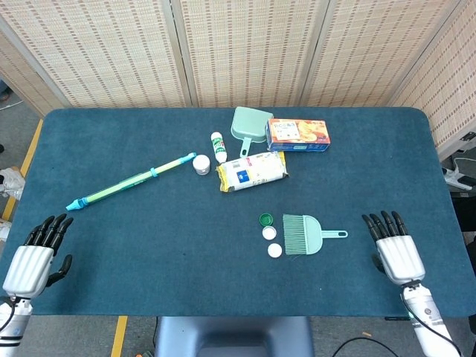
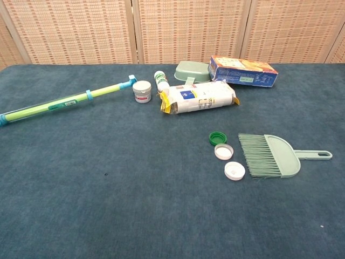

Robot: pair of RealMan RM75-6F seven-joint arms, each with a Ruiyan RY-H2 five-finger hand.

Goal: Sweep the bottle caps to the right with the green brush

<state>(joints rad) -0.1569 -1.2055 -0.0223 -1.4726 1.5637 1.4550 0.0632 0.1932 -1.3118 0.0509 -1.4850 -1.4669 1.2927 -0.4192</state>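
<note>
Only the head view shows my robot hands; the chest view sees the counter and the things on it, but neither of my robot hands. My right robot hand is over the counter's near right part, released, its fingers straight and apart, holding nothing. It is apart from the brush handle, to that handle's right. My left robot hand sits at the near left corner, also released and holding nothing.

The green brush lies flat on the counter with its bristles pointing left and its handle pointing right. Just left of the bristles sit three bottle caps: a green cap farthest from me, a white cap below it, and another white cap nearest me. The chest view shows the caps more plainly: the green cap touches or nearly touches the middle one, and the nearest one lies just beside the bristles.

Farther back are a white snack bag, a green dustpan, an orange and blue box, a small white bottle, a little jar, and a long green and blue stick on the left. Nothing lies between my right robot hand and the brush.
</note>
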